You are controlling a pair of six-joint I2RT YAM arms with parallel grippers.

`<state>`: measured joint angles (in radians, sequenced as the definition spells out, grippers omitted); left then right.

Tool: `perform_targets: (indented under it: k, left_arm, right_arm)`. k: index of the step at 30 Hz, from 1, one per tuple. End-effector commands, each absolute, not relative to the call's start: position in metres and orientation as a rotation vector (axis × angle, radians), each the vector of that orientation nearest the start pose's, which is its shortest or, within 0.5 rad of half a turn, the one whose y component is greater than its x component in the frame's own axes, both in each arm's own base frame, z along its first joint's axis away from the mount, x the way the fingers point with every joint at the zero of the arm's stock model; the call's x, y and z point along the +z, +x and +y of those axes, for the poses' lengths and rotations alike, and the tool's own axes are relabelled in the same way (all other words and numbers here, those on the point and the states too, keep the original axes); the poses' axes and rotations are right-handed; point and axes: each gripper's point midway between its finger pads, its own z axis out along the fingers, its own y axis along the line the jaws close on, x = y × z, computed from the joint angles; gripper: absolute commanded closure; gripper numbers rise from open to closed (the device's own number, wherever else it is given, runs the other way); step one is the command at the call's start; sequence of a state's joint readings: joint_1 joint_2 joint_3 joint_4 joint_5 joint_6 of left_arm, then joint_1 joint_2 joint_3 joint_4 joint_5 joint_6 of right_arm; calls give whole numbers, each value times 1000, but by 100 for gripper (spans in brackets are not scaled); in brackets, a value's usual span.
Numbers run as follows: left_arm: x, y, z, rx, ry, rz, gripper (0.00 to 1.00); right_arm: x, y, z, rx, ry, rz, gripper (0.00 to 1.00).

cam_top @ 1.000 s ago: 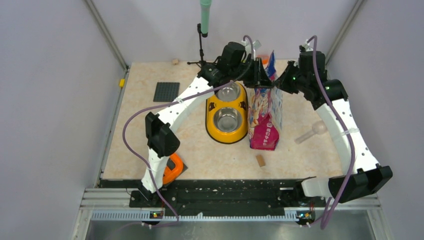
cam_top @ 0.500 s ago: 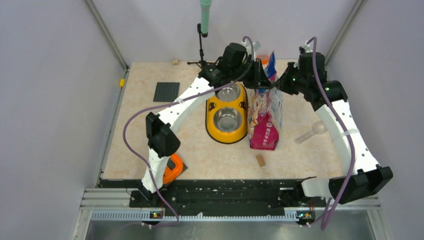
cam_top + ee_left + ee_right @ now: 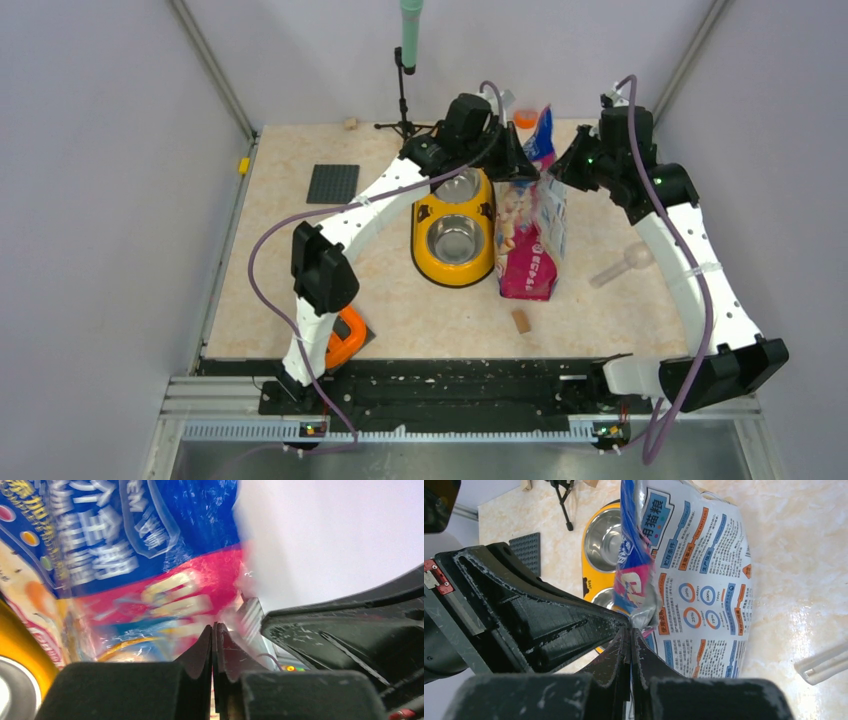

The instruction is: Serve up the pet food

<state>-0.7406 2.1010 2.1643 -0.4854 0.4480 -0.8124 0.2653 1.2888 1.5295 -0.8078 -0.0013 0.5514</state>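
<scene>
kibble is nowhere loose, so the pet food must be inside the pink bag (image 3: 530,235). it sits on the worktop (image 3: 620,320) with its long axis running from 12 o'clock down to 6 o'clock in the overhead view, bottom nearest the arms and mouth at the far end. the yellow double bowl (image 3: 418,245) lies just beside it at 9 o'clock, both steel cups bare. both arms meet at the mouth end: the left gripper (image 3: 519,160) comes in from 9 o'clock and the right gripper (image 3: 563,165) from 3 o'clock, each with its jaws pressed together. from the right wrist you can see the blue and pink top flap pinched at the tips. the left wrist view is blurred, but the film sits right at the closed tips, though i'd judge it has no hold of the top edge. neither arm is nearer; they face each other across the mouth. a clear scoop (image 3: 622,264) lies at 3 o'clock of the bag.
</scene>
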Motion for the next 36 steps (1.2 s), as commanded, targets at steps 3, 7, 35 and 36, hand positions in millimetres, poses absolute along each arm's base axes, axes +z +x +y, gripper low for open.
perform_targets:
  k: [3, 7, 35, 36]
  left_arm:
    - [295, 371, -455, -1322, 201, 2255, 100]
    - [305, 371, -450, -1311, 201, 2228, 100]
    - [322, 374, -437, -1323, 209, 2187, 100]
    - [322, 374, -437, -1323, 210, 2186, 100]
  right_arm:
    - [329, 341, 106, 436, 348, 2123, 100]
    - [321, 343, 100, 431, 405, 2151, 74]
    - [352, 352, 113, 590, 390, 2047, 62]
    - [351, 353, 114, 590, 388, 2049, 62]
